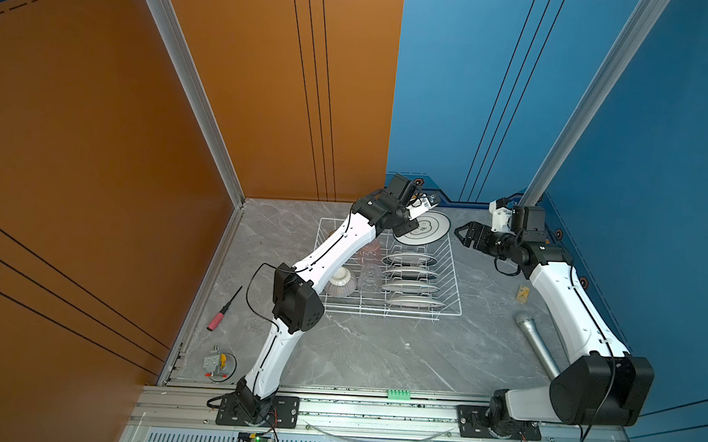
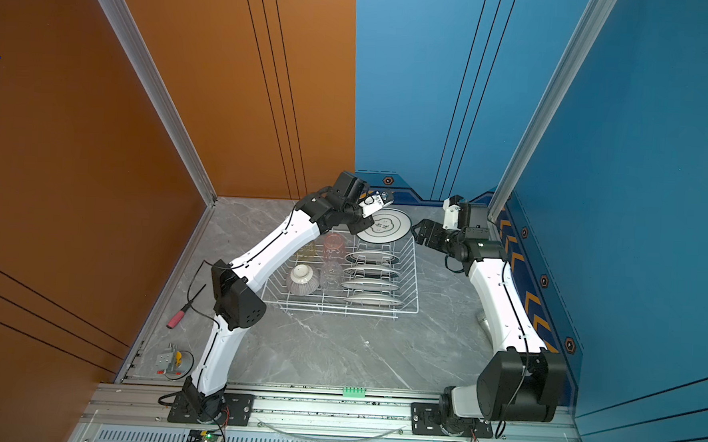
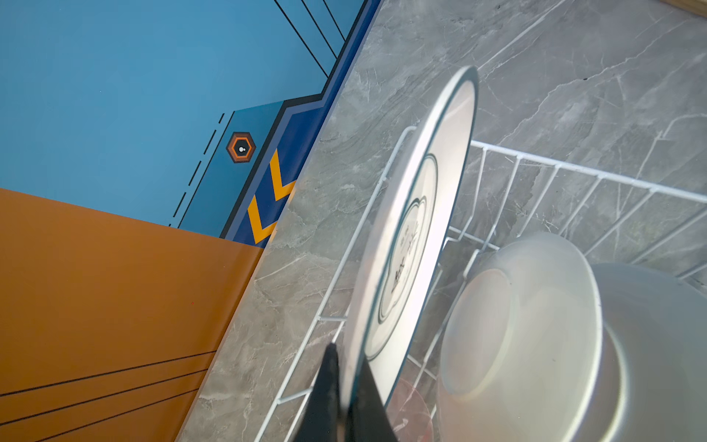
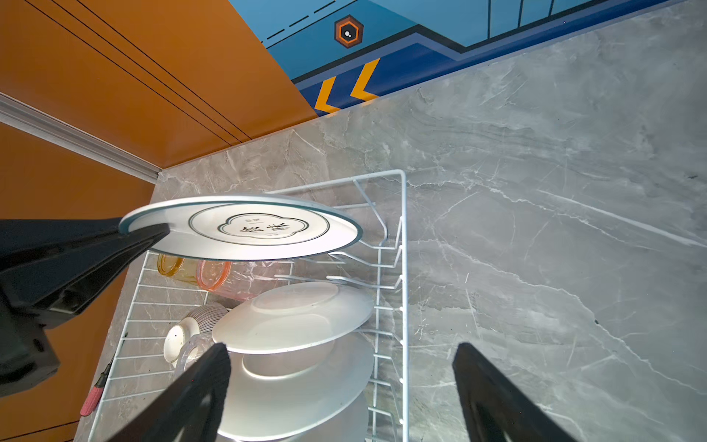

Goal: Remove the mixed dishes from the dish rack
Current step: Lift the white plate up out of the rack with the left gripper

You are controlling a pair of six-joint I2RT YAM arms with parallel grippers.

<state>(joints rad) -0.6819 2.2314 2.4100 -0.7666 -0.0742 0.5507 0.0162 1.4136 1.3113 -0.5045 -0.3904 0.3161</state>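
Over the far end of the dish rack, the left gripper is clamped on the dark rim of one plate, holding it tilted above the prongs with its printed centre facing up. Just beside that corner, the right gripper hangs with its jaws spread wide and nothing between them, pointing toward the plate. Four more plates stand on edge in the slots, and the ribbed bowl, foot up, the pink tumbler and the clear tumbler sit beside them inside the rack.

Marble tabletop with dish rack, red-handled screwdriver, silver microphone, perhaps a small card.
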